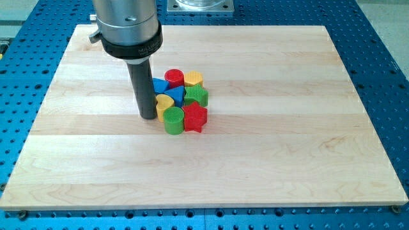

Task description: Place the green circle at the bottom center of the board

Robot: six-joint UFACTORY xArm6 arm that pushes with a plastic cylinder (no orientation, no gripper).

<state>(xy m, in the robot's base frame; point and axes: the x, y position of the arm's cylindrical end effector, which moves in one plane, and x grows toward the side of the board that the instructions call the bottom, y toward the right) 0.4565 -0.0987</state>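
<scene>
The green circle (172, 120) stands at the lower left of a tight cluster of blocks near the middle of the wooden board (268, 160). My tip (147, 117) rests on the board just left of the cluster, close to the green circle and the yellow heart (164, 102), a small gap from the circle. The cluster also holds a red star (195, 117), a second green block (198, 96), a blue block (174, 94), another blue block (158, 84) partly hidden behind the rod, a red circle (174, 77) and a yellow block (193, 79).
The arm's silver housing (125, 25) hangs over the board's upper left. The board lies on a blue perforated table (383, 76). A grey metal base (199, 5) shows at the view's top.
</scene>
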